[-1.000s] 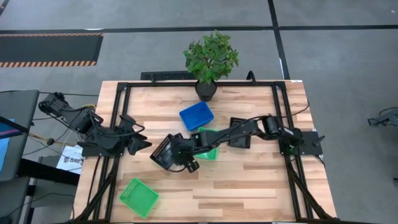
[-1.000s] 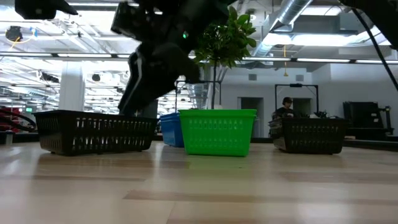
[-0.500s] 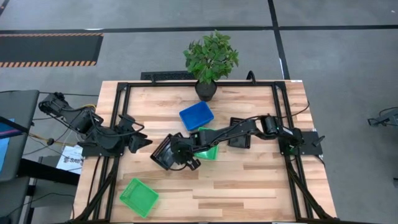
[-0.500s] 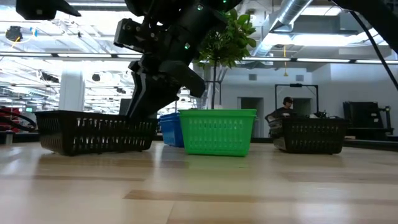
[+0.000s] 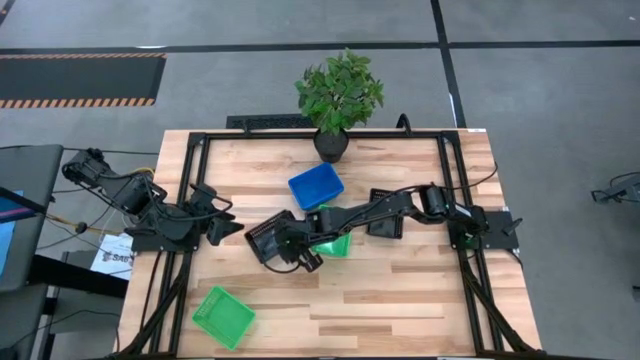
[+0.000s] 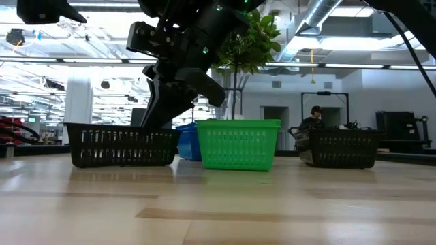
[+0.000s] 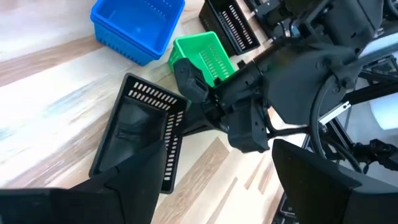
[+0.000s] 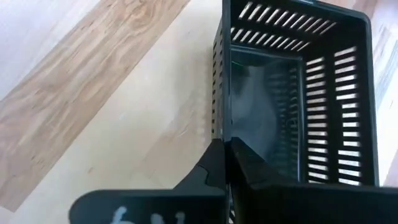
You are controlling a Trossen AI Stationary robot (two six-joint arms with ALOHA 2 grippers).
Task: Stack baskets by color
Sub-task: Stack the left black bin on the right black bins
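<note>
The pale wooden plank table (image 5: 400,290), streaked with darker grain, carries a bright green perforated plastic basket (image 5: 223,317), a solid blue plastic basket (image 5: 316,186), a second green mesh-walled basket (image 6: 238,143) and two black slotted plastic baskets (image 5: 268,238) (image 5: 385,213), whose walls show pale light through rows of narrow slits. A leafy green plant in a dark pot (image 5: 338,97) stands at the table's edge. The floor (image 5: 560,100) is grey with dark lines, and an orange-and-black striped band (image 5: 80,100) borders a dark mat.
</note>
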